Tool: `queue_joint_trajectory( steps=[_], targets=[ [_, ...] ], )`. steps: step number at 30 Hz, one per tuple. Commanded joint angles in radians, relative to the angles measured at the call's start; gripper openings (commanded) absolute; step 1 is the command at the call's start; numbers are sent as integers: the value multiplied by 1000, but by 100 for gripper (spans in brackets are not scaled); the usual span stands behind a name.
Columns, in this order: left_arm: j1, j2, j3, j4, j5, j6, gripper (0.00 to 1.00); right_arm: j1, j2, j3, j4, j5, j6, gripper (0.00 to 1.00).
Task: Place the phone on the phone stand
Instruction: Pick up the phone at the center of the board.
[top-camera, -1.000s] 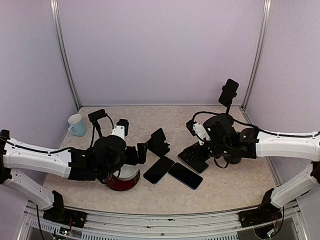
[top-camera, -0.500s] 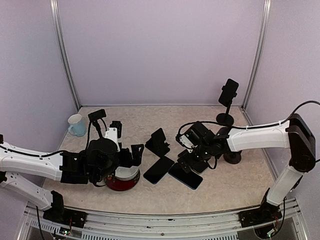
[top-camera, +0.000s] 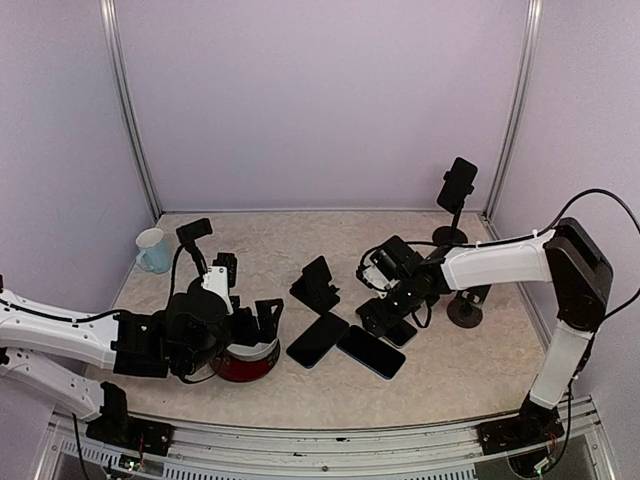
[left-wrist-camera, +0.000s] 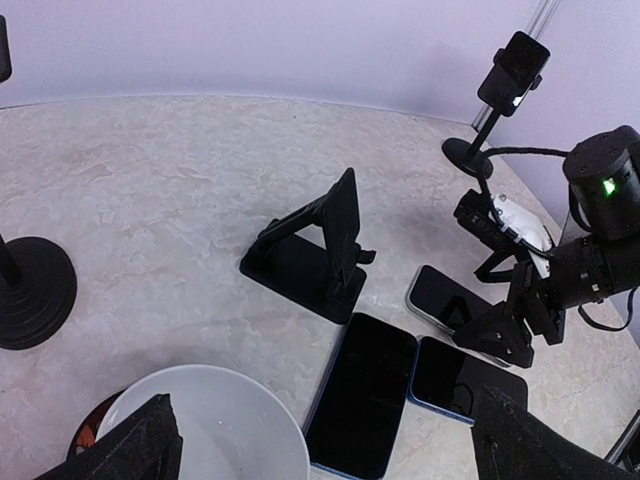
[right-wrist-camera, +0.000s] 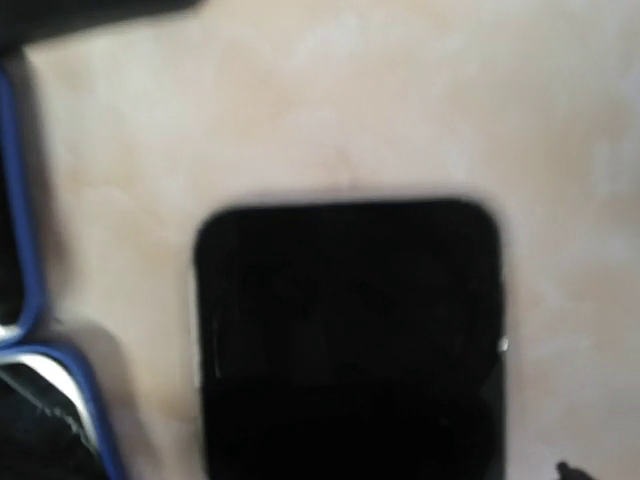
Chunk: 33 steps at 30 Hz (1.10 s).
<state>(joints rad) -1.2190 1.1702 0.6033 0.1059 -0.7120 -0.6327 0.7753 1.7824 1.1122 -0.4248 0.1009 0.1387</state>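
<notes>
Your right gripper (top-camera: 383, 313) just swung down over the phone (right-wrist-camera: 350, 340) lying flat mid-table, right of the phone stand (top-camera: 318, 285), jaws wide and empty like the left gripper (top-camera: 266, 319), so the grab looks next.

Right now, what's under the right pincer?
A dark phone lying flat on the table, directly below the open right pincer. From above, the pincer hides most of it.

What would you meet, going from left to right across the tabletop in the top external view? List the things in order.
Mug → red bowl → folding phone stand → blue-edged phone → tall clamp stand.
</notes>
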Motion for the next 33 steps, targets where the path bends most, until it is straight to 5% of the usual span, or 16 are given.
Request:
queue_joint_trajectory(
  steps=[1, 15, 33],
  targets=[
    [-13, -15, -1, 0, -14, -14, 99, -8, 45, 17, -21, -28, -24, 100],
    [-18, 30, 9, 17, -17, -7, 99, -86, 50, -29, 38, -66, -22, 99],
    [15, 71, -23, 93, 24, 10, 99, -64, 140, -19, 26, -129, -57, 84]
  ],
)
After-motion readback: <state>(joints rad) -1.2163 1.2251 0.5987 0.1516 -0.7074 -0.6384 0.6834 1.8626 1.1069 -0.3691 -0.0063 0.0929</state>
